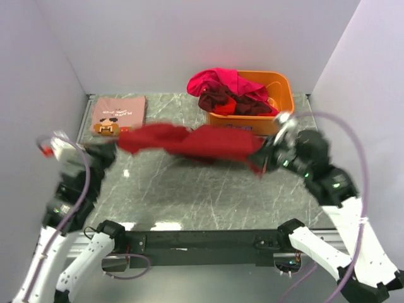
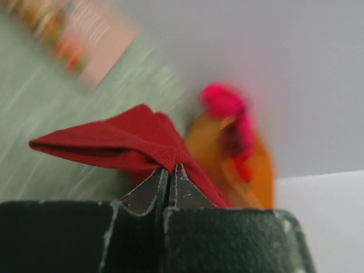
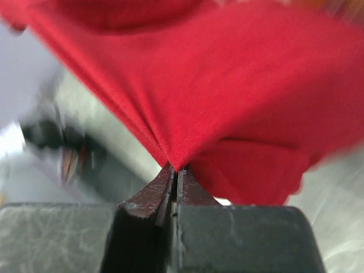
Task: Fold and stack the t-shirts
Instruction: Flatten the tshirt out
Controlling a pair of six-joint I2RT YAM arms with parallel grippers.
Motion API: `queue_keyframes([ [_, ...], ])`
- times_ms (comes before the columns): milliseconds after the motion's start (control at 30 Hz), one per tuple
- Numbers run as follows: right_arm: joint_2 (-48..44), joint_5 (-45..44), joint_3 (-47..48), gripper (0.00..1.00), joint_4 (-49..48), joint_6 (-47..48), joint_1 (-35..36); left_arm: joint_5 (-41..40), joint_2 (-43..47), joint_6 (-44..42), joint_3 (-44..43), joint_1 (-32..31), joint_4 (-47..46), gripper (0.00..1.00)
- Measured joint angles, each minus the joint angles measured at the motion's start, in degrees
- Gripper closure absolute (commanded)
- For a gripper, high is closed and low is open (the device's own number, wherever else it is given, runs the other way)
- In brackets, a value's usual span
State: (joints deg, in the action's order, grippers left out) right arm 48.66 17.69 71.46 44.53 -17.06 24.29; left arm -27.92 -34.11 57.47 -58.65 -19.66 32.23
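A dark red t-shirt [image 1: 189,142] hangs stretched above the table between my two grippers. My left gripper [image 1: 113,149] is shut on its left end; in the left wrist view the cloth [image 2: 125,142] is pinched at the tips [image 2: 170,169]. My right gripper [image 1: 260,155] is shut on its right end, and the cloth [image 3: 227,91] fills the right wrist view above the tips [image 3: 175,169]. A dusty pink t-shirt [image 1: 118,115] with a pixel-art print lies folded at the back left. Magenta [image 1: 218,81] and maroon [image 1: 221,100] shirts are heaped in the tub.
An orange plastic tub [image 1: 278,88] stands at the back right of the marbled table [image 1: 202,196], close behind the held shirt. White walls close in the back and both sides. The wrist views are motion-blurred.
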Motion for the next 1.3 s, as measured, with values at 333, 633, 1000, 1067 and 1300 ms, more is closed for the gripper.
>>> queue_keyframes([
  [333, 1.4, 7.1, -32.2, 0.33, 4.9, -4.6, 3.1, -1.7, 9.8, 26.3, 11.5, 1.6, 33.0, 0.01],
  [633, 5.5, -2.5, -24.3, 0.27, 0.5, -7.8, 1.8, 3.7, 0.1, 18.0, 12.2, 1.7, 20.1, 0.01],
  [1000, 16.6, -9.3, -29.7, 0.27, -8.0, -12.5, -1.7, 22.9, -35.6, 0.2, 13.2, -9.1, -4.5, 0.01],
  [1067, 19.2, -8.8, -30.4, 0.27, -10.1, -12.6, -1.7, 25.2, -40.2, -1.4, 13.0, -10.8, -7.5, 0.01],
  [1300, 31.5, -7.8, -30.5, 0.27, -17.5, -13.4, -3.0, 28.7, -53.7, -4.3, 11.4, -11.4, -11.7, 0.01],
])
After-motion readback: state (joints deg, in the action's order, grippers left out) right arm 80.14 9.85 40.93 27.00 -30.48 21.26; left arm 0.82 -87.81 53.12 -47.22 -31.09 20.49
